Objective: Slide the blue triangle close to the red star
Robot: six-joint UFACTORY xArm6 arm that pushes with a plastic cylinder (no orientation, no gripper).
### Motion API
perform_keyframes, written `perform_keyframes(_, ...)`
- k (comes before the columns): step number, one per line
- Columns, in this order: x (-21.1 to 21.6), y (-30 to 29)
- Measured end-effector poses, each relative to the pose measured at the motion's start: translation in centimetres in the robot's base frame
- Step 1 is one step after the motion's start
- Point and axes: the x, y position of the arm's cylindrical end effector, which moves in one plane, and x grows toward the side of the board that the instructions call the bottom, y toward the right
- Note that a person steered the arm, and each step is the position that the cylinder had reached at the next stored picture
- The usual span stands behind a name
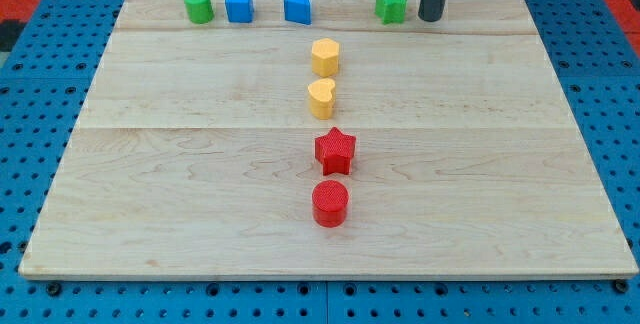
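Pincer there is none on this arm: it ends in a dark rod, so nothing opens, closes or clamps, and my tip [431, 18] is all that can act. It stands at the view's top right on the wooden board [180, 184], just to the right of the green star [391, 5], apart from it as far as I can tell, and touching no block.

As I judge it, the task is at its first step, the approach. The blue triangle [297, 7] sits in the top row, just left of the board's centre line, well apart from the red star [335, 151], which lies lower down the middle. No push appears to have begun.

For the next move, my tip must get behind the triangle on its far side, toward the view's top, and there is little room between that block and the board's edge. The green star lies between my tip and the triangle, so the path must skirt it. A push then runs toward the view's bottom and slightly right. 2 yellow blocks, a yellow hexagon [325, 56] and a yellow heart [321, 97], stand in the column above the red star and could be knocked, so the triangle should travel down beside them.

The rod stands nearly upright, only its lower part showing.

Elsewhere sit a green block [198, 6], a blue cube [238, 5] and a red cylinder [330, 203].
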Motion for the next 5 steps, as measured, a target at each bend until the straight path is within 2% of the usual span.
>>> perform_keyframes(2, -4.1, 3.1)
perform_keyframes(3, -4.3, 2.8)
perform_keyframes(5, -4.1, -10.3)
